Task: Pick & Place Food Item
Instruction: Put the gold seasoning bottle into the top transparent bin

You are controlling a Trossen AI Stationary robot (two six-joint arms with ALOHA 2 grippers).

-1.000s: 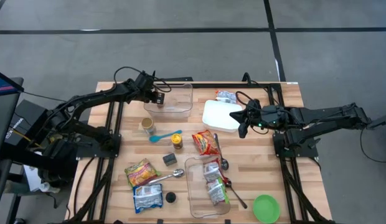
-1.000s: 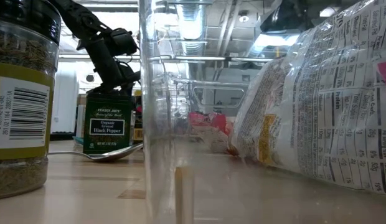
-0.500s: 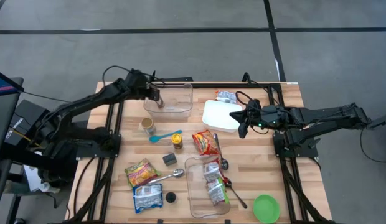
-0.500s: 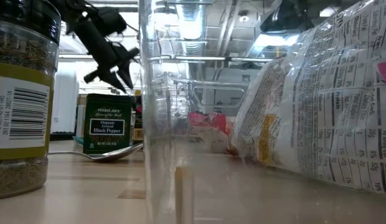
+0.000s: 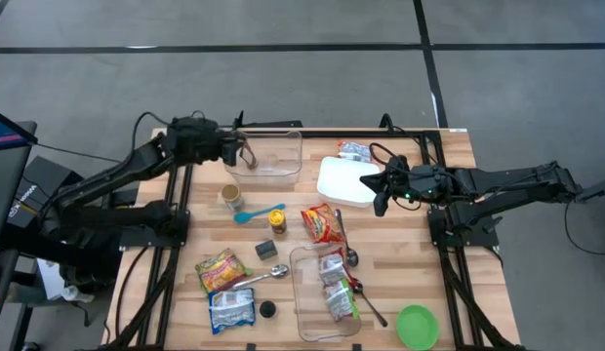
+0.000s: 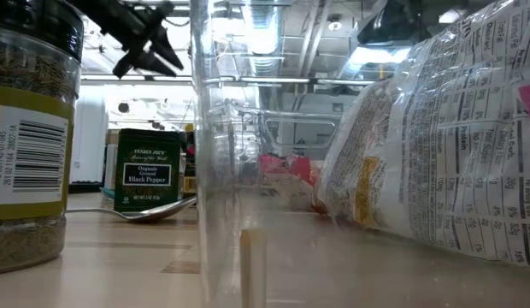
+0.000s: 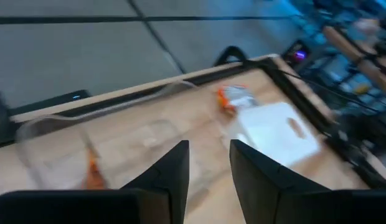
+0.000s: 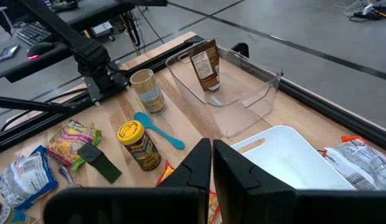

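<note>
A brown food packet (image 8: 204, 67) stands on its lower end in the left end of the clear far container (image 8: 243, 93), leaning against its wall. In the high view the brown food packet (image 5: 249, 156) lies just past my left gripper (image 5: 238, 150). My left gripper (image 7: 208, 165) hangs open and empty, raised above the table's far left, short of the container (image 5: 275, 154); the low view shows my left gripper (image 6: 150, 53) high up. My right gripper (image 8: 211, 152) is shut on nothing, held still above the right edge of the white tray (image 5: 343, 180).
Mid-table lie a can (image 5: 231, 198), a blue spoon (image 5: 259, 214), a yellow jar (image 5: 277, 222), a red noodle packet (image 5: 324, 224) and a pepper tin (image 5: 265, 250). A second clear container (image 5: 322, 292) with packets, other packets (image 5: 221, 270) and a green bowl (image 5: 417, 327) sit nearer.
My left gripper has risen and drawn back from over the far container toward the table's left edge, tipping from steeply down to nearer level. The brown packet has stayed in the container. My right arm has kept still.
</note>
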